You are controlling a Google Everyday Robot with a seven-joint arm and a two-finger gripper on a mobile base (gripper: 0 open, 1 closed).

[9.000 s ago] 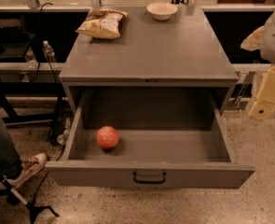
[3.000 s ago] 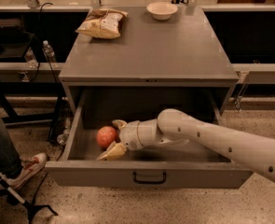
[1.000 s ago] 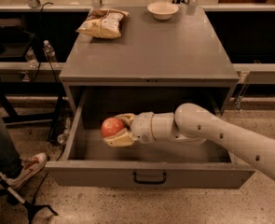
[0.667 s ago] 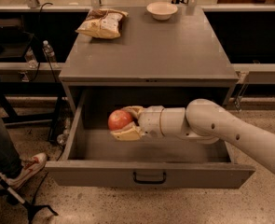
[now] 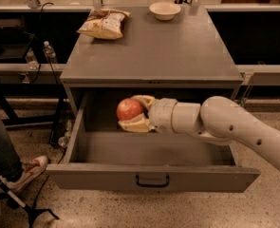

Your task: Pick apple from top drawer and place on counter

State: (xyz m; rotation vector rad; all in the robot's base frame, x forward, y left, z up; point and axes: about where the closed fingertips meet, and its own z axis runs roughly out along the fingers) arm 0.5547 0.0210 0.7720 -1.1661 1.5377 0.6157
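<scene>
The apple (image 5: pixel 128 109) is clamped between the two pale fingers of the hand (image 5: pixel 133 112). It hangs clear of the floor of the open top drawer (image 5: pixel 154 177), nearer the drawer's left wall at 9 o'clock and just below the front lip of the surface (image 5: pixel 154 51). Being round, it shows no long axis. The arm reaches in from 3 o'clock. Toward 12 o'clock the broad grey top runs back to a chip bag (image 5: pixel 104 23) and a white bowl (image 5: pixel 164 10) at its far edge.

White rounded arm (image 5: pixel 225 120) (dark screw dots), cream jaws at tip.
</scene>
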